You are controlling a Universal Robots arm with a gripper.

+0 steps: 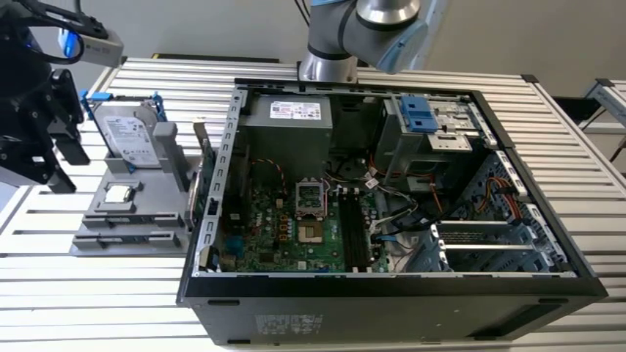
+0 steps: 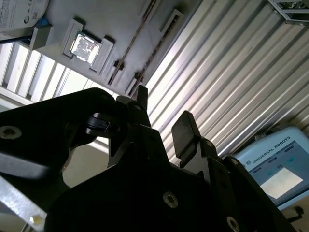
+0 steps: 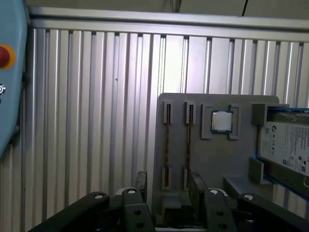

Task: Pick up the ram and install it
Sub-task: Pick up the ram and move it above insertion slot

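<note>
Ram: upright on edge in gray holder, exterior view's left, presumably for easy gripping; fingers wide, empty.

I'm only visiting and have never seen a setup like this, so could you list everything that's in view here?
table: one, silver slats, under everything
computer case: one, black, open, middle of the table
motherboard: one, green, inside the case
holder: one, grey, on the table at the exterior view's left of the case
hard drive: one, silver with blue clips, standing on the holder
processor chip: one, silver, square, on the holder
ram: seemingly two, thin, seen edge-on in the holder's slots
control tablet: one, pale blue with a red button, at the table's edge
robot arm: one, silver and pale blue, beyond the case
gripper: one, black, open and empty, near the holder
</note>
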